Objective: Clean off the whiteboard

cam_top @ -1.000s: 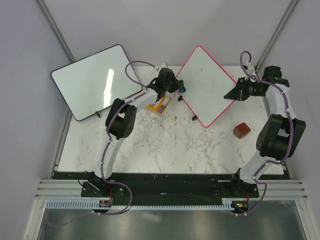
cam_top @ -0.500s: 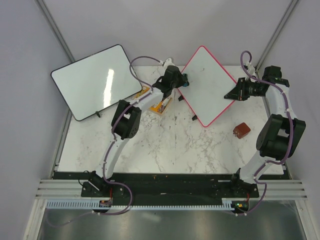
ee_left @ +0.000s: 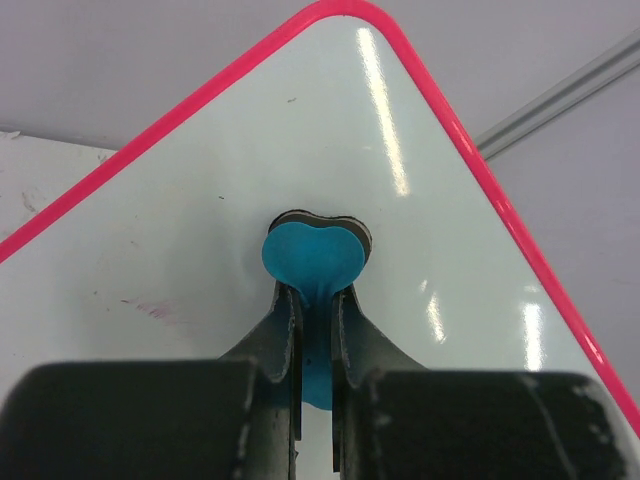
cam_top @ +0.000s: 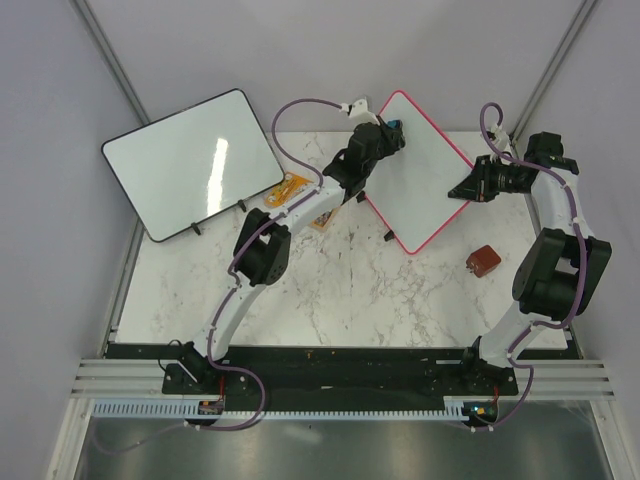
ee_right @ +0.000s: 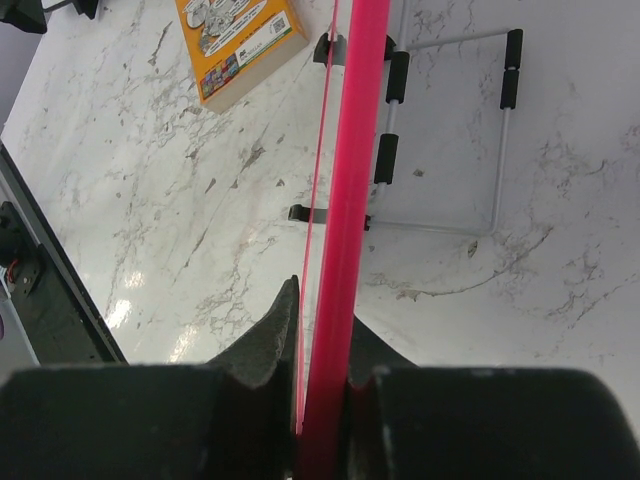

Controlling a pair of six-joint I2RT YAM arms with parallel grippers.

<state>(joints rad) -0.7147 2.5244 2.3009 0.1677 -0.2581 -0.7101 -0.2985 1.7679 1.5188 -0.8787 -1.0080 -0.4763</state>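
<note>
The left pincer (ee_left: 315, 290), clamped on a blue heart-shaped eraser (ee_left: 313, 255), meets the pink-framed white board (ee_left: 200, 150) ahead; excess push could wrench its edge from the right pincer (ee_right: 322, 330) clamping it.

Two whiteboards (cam_top: 420, 190) (cam_top: 190, 160), one eraser (ee_left: 312, 258), one box (ee_right: 240, 45), one brown block (cam_top: 484, 260)

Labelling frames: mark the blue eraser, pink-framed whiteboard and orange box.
blue eraser (ee_left: 313, 255), left wrist view, heart-shaped face.
pink-framed whiteboard (cam_top: 425, 175), top external view, white surface.
orange box (ee_right: 240, 40), right wrist view, printed top.
</note>
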